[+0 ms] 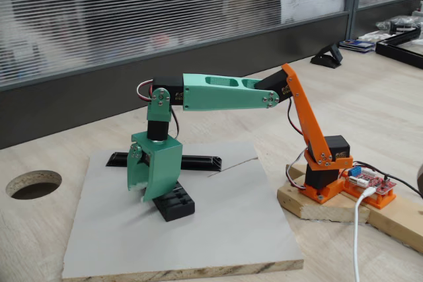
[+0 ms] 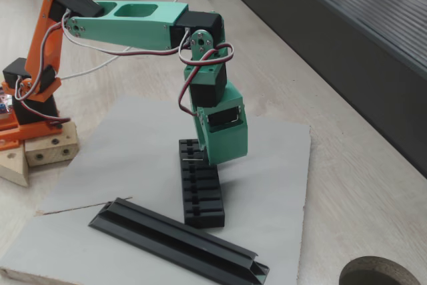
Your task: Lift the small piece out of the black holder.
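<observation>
One gripper [image 1: 144,188] over black holder [image 2: 202,195]

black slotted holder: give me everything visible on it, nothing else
The black holder is a matte black rectangular block, plastic by its look, with a row of parallel crosswise slots along its top. It lies flat on the grey board, apart from the longer black channel strip, one end pointing toward it. The green gripper hangs over its other end and hides that part. Whether they touch cannot be told. In one fixed view a thin, light silvery piece can be made out in one of the slots.
</observation>
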